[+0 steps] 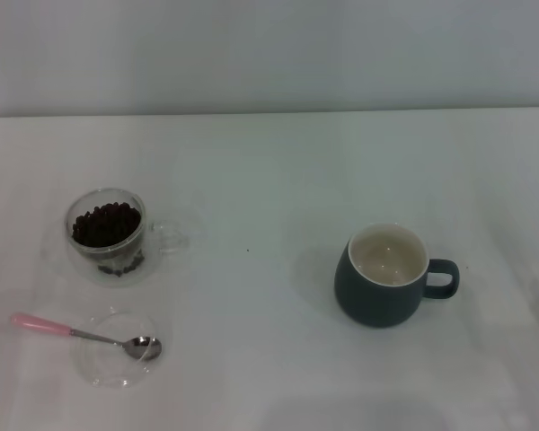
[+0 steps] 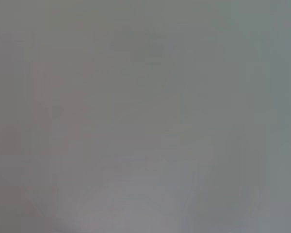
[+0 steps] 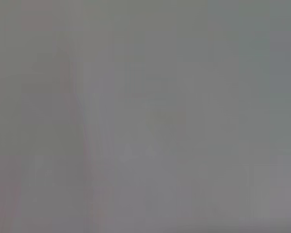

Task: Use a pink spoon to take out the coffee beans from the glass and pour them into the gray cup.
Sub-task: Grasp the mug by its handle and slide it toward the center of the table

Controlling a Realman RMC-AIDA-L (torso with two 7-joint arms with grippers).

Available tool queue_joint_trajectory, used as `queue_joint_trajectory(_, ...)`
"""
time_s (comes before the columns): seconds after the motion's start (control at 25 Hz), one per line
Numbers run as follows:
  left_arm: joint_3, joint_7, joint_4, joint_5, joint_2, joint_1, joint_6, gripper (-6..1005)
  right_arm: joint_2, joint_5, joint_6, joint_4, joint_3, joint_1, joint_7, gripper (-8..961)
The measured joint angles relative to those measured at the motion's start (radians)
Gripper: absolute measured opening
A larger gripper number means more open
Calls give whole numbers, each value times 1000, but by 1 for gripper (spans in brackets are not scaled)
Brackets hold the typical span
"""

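Showing one glass [image 1: 108, 233], one spoon [image 1: 81, 333]

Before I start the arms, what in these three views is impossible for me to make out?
- Both grippers: absent from the head view, and the left and right wrist views show only featureless grey, so their position and jaws are unknown.
- Glass: the coffee beans hide its bottom in the head view, so their depth is unclear.
- Pink spoon: whether its bowl touches the clear dish beneath it.
- Gray cup: looks empty inside; far outer side hidden.
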Motion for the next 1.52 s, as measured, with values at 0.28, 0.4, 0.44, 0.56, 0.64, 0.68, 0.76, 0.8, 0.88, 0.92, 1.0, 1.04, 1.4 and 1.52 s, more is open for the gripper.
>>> queue_joint_trajectory(0.28, 0, 3, -5, 3, -2, -37, 22, 862, 1, -5, -76, 162, -76, -17, -129, 779)
queue_joint_trajectory(0.4, 0, 3, -13, 3, -3, -52, 46, 862, 5, -32, -60, 225, -67, 6, -204, 779)
queue_joint_trajectory(0.44, 0, 3, -17, 3, -2, -56, 50, 862, 7, -41, -48, 240, -62, 19, -225, 779)
queue_joint_trajectory(0.56, 1, 3, -30, 11, -1, -75, 63, 862, 9, -61, -7, 254, -31, 44, -242, 778)
queue_joint_trajectory(0.64, 1, 3, -31, 18, -1, -84, 65, 861, 9, -103, 42, 247, 23, 48, -243, 778)
queue_joint_trajectory(0.68, 1, 3, -31, 19, -2, -86, 66, 861, 9, -124, 66, 241, 46, 48, -243, 778)
queue_joint_trajectory(0.76, 1, 3, -32, 19, -2, -85, 65, 861, 9, -164, 112, 231, 92, 50, -244, 778)
queue_joint_trajectory(0.8, 0, 3, -32, 18, -3, -83, 63, 862, 9, -182, 126, 227, 108, 52, -244, 778)
queue_joint_trajectory(0.88, -1, 3, -32, 17, -3, -81, 60, 862, 9, -208, 150, 221, 127, 57, -245, 778)
queue_joint_trajectory(0.92, -1, 3, -32, 17, -3, -81, 61, 862, 9, -218, 161, 216, 130, 61, -246, 777)
queue_joint_trajectory(1.0, -3, 3, -32, 15, -3, -81, 63, 862, 9, -232, 183, 207, 137, 70, -246, 777)
queue_joint_trajectory(1.04, -4, 3, -32, 15, -3, -82, 63, 862, 9, -234, 193, 205, 140, 76, -246, 777)
queue_joint_trajectory(1.4, -6, 3, -32, 13, -3, -79, 60, 861, 9, -238, 253, 194, 170, 116, -246, 776)
queue_joint_trajectory(1.52, -6, 2, -29, 11, -3, -72, 59, 861, 9, -238, 266, 188, 170, 120, -246, 776)
